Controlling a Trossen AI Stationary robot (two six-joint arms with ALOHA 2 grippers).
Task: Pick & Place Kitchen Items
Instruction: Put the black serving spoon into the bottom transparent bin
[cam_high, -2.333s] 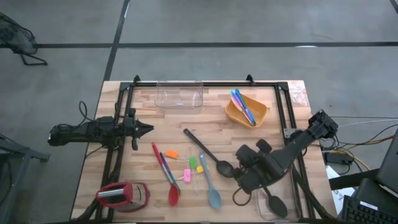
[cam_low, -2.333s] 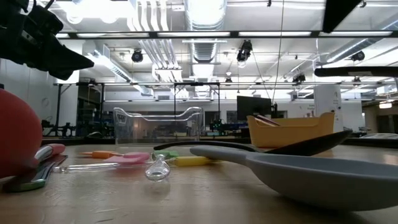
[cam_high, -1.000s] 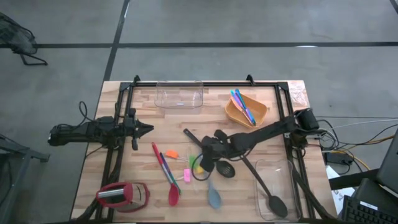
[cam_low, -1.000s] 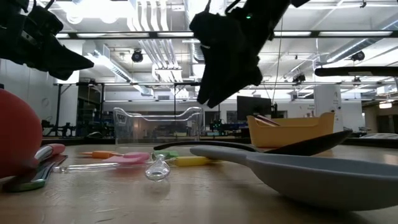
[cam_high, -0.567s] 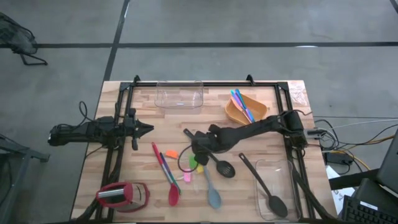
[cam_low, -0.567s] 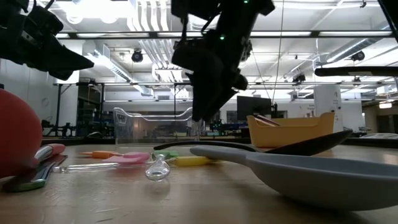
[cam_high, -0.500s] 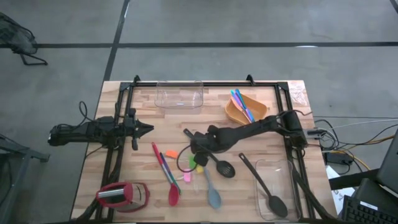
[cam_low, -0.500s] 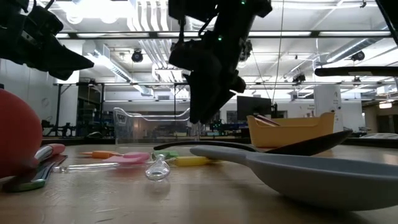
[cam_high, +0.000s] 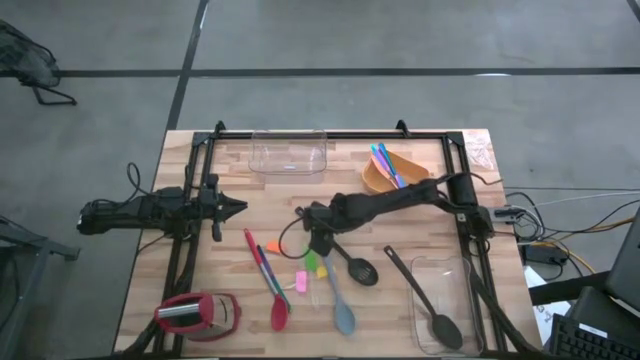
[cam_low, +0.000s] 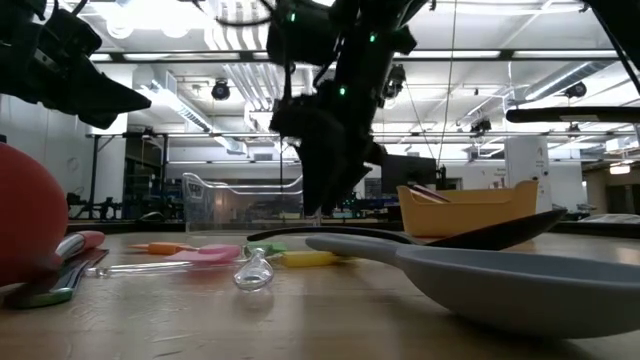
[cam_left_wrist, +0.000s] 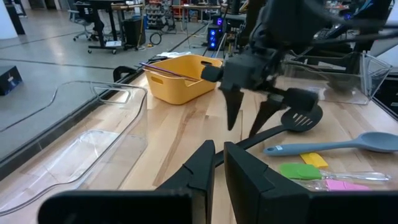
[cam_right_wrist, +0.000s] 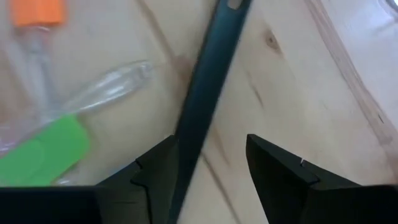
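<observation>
Your right hand (cam_high: 318, 240) hung low over the middle of the tabletop (cam_high: 240, 180), its two fingers (cam_right_wrist: 283, 180) spread apart and pointing down on either side of the handle of a black slotted spoon (cam_high: 335, 250); in the right wrist view the dark handle ran up between them, closer to one finger, and you could not tell from the pictures whether either finger touched it. That spoon lay flat on the wood, its slotted head (cam_high: 361, 270) toward the near right. Just beside it lay a green piece (cam_high: 312, 264), a yellow piece (cam_high: 321, 270), a pink piece (cam_high: 301, 282) and an orange piece (cam_high: 275, 246), with a grey-blue spatula (cam_high: 340, 305) and a red spatula (cam_high: 270, 290) nearer the front edge. A second black spoon (cam_high: 425, 305) rested with its bowl inside the clear tub (cam_high: 440, 310) at the front right and its handle sticking out over the rim. The orange bowl (cam_high: 396, 178) at the back right held thin blue, pink and purple cutlery (cam_high: 388, 168), and another clear tub (cam_high: 288, 155) stood at the back centre. A red-and-silver gadget (cam_high: 195, 315) sat at the front left corner. Your left hand (cam_high: 236, 208) waited above the left edge of the tabletop, well apart from the items, with its fingers brought together on nothing.
</observation>
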